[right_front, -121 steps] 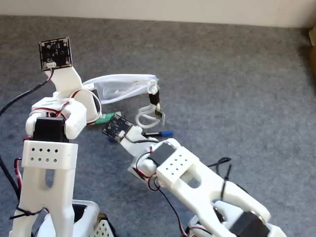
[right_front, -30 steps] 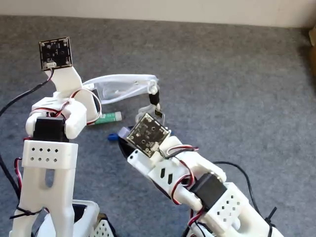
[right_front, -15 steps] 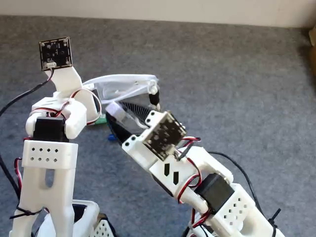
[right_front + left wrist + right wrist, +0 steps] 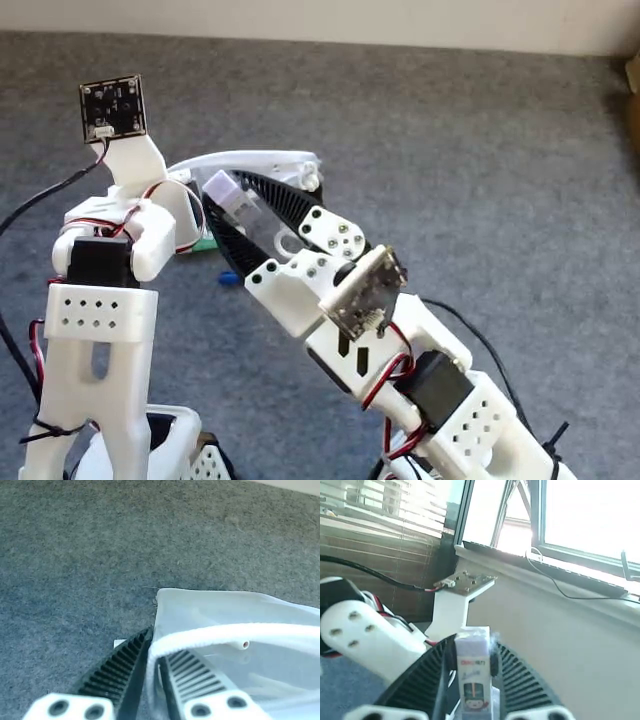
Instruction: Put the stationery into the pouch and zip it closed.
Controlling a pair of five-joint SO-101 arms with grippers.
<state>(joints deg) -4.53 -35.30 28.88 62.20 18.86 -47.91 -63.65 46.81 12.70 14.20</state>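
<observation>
Two white robot arms work over a grey carpet [image 4: 480,150], seen from above. The L arm stands at near left. The L gripper [image 4: 150,647] has its black ribbed fingers pressed together, pinching the white rim band of a translucent white zip pouch [image 4: 262,165]. The pouch lies at far centre, just right of the L arm, w/ its left end in that grip. In the L wrist view the rim arches away from the fingers and the pale inside of the pouch shows under it.

The R arm comes in from near right, w/ its forearm angled up and to the left. The R gripper [image 4: 224,188] is raised off the carpet, just near of the pouch's rim and overlapping it in the overhead view. Its curved black fingers are clamped on a small white rectangular block w/ a printed paper sleeve [image 4: 472,672], which stands upright between them.

On the carpet, partly hidden by the arms, are a green item [image 4: 206,243] beside the L arm and a small blue piece [image 4: 228,278] just near of it. Neither can be identified.
</observation>
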